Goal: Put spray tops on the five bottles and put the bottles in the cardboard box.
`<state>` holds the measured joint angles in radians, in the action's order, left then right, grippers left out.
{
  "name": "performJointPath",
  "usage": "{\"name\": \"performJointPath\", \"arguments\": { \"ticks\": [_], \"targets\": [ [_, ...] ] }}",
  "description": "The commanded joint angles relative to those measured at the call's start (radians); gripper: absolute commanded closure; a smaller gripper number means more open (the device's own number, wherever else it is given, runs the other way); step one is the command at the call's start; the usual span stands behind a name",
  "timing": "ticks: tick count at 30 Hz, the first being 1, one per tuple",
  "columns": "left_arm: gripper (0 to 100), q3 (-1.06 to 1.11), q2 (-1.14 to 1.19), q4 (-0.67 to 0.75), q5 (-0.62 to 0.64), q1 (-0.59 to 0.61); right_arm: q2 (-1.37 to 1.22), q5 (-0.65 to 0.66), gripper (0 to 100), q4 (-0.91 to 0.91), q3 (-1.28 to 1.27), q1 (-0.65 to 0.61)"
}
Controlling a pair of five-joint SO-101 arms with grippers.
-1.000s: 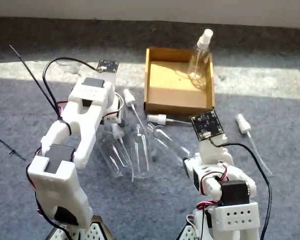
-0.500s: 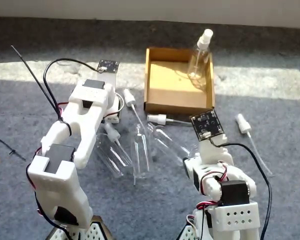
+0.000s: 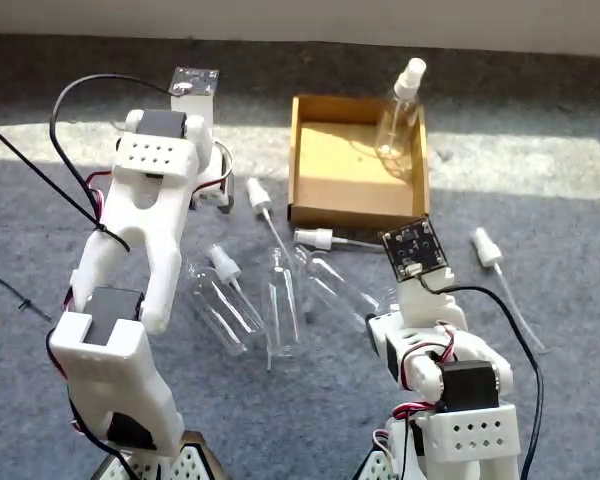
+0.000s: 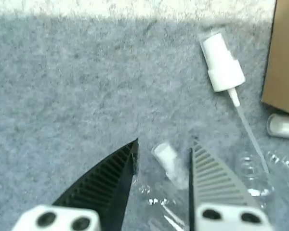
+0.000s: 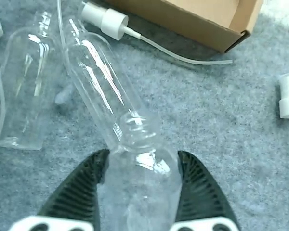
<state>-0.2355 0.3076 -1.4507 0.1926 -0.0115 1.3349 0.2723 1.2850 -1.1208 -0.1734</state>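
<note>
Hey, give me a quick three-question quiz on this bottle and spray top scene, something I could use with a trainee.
1. True or false: the cardboard box holds two bottles.
2. The bottle in the box is: A) fitted with a spray top, B) open-necked, C) crushed flat.
3. Is the left gripper open or shut?

Key: 1 false, it holds one bottle; 2 A; 3 open.
</note>
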Motion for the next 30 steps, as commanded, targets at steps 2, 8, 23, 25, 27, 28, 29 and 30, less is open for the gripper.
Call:
{"name": "performJointPath", "arguments": {
  "ticks": [2, 8, 23, 25, 27, 28, 29, 30],
  "targets": [
    [81, -0.097, -0.18, -0.284, -0.12, -0.007, 0.004, -0.003, 99.5, -0.021, 0.002, -0.01],
    [82, 0.357, -0.541, -0.305, -0.307, -0.219, 0.004, -0.003, 99.5, -0.021, 0.002, -0.01],
    [82, 1.026, -0.799, 0.245, -0.324, -0.239, 0.002, -0.003, 99.5, -0.021, 0.001, -0.008],
    [82, 1.05, -0.773, 0.307, -0.327, -0.186, 0.002, -0.003, 99.5, -0.021, 0.001, -0.008],
    [82, 1.056, -0.734, 0.347, -0.328, -0.127, 0.002, -0.003, 99.5, -0.021, 0.001, -0.008],
    [82, 1.055, -0.708, 0.362, -0.342, -0.104, 0.002, -0.003, 99.5, -0.021, 0.001, -0.008],
    [82, 1.053, -0.68, 0.376, -0.376, -0.082, 0.002, -0.003, 99.5, -0.021, 0.001, -0.008],
    [82, 1.052, -0.653, 0.391, -0.404, -0.059, 0.002, -0.003, 99.5, -0.021, 0.001, -0.008]
  ]
}}
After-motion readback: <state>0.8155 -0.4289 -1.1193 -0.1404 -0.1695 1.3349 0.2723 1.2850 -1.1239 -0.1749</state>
